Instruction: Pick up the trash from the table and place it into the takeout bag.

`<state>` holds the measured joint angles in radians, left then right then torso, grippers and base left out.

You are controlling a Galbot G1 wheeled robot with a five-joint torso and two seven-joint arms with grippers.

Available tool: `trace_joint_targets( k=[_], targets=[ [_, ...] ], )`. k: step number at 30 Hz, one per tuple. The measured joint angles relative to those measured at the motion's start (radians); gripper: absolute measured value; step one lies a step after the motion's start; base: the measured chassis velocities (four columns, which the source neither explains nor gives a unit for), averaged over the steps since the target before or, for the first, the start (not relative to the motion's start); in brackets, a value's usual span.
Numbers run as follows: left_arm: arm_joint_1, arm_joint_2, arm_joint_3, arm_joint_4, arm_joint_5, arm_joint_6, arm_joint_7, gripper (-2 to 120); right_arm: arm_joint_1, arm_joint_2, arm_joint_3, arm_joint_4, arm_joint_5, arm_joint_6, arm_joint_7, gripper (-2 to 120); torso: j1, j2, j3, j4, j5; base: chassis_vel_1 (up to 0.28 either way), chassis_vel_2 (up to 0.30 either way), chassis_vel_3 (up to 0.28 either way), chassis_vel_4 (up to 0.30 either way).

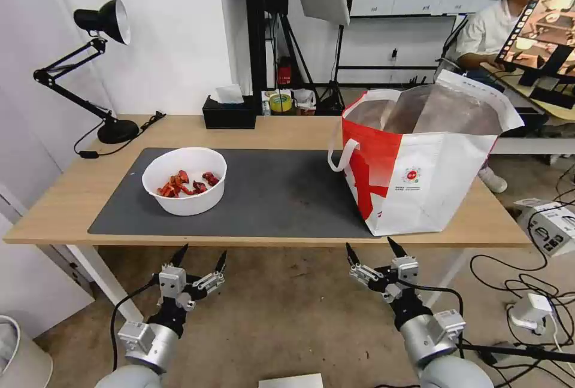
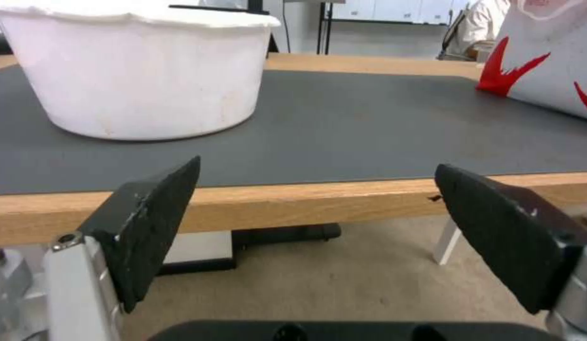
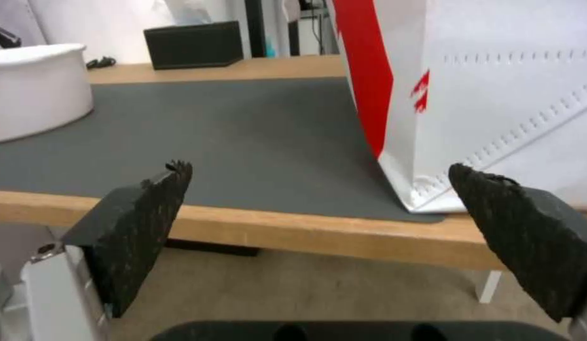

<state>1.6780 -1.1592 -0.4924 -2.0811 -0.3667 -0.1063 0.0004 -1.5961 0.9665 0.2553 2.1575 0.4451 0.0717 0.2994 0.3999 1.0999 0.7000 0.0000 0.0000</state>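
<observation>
A white round bowl [image 1: 184, 180] holding red food scraps sits on the left part of the dark grey mat [image 1: 275, 196] on the wooden table [image 1: 54, 208]. The white-and-red takeout bag [image 1: 419, 166] stands open at the table's right end, foil lining showing. My left gripper [image 1: 202, 254] hangs open below the table's front edge, just in front of the bowl [image 2: 141, 71]. My right gripper [image 1: 370, 247] is open too, below the edge near the bag's front corner [image 3: 495, 104]. Both hold nothing.
A black desk lamp [image 1: 102, 64] stands at the back left, a black tissue box [image 1: 229, 114] at the back middle. Cables and power bricks [image 1: 539, 310] lie on the floor at right. A white bin [image 1: 18, 352] sits at lower left.
</observation>
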Motion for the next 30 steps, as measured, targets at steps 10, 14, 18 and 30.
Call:
trace_joint_targets(
  k=[10, 14, 18, 30],
  targets=[
    [-0.001, 0.001, -0.003, 0.001, 0.000, -0.001, 0.000, 100, -0.001, 0.023, -0.015, -0.029, -0.005, 0.000, -0.003, 100, 0.000, 0.000, 0.000, 0.0000, 0.0000, 0.000, 0.000, 0.000, 0.000],
    [0.000, 0.003, -0.006, 0.001, -0.002, -0.001, 0.000, 100, -0.001, 0.028, -0.019, -0.033, -0.009, 0.001, -0.004, 100, 0.000, 0.000, 0.000, 0.0000, 0.0000, 0.000, 0.000, 0.000, 0.000],
    [0.001, 0.003, -0.009, 0.001, -0.003, -0.001, 0.000, 100, -0.001, 0.029, -0.020, -0.033, -0.013, 0.001, -0.004, 100, 0.000, 0.000, 0.000, 0.0000, 0.0000, 0.000, 0.000, 0.000, 0.000],
    [-0.063, 0.041, -0.049, -0.020, -0.063, 0.037, -0.049, 100, -0.001, 0.028, -0.021, -0.031, -0.014, -0.001, -0.003, 100, 0.000, 0.000, 0.000, 0.0001, -0.0001, 0.000, 0.000, 0.000, 0.000]
  ],
)
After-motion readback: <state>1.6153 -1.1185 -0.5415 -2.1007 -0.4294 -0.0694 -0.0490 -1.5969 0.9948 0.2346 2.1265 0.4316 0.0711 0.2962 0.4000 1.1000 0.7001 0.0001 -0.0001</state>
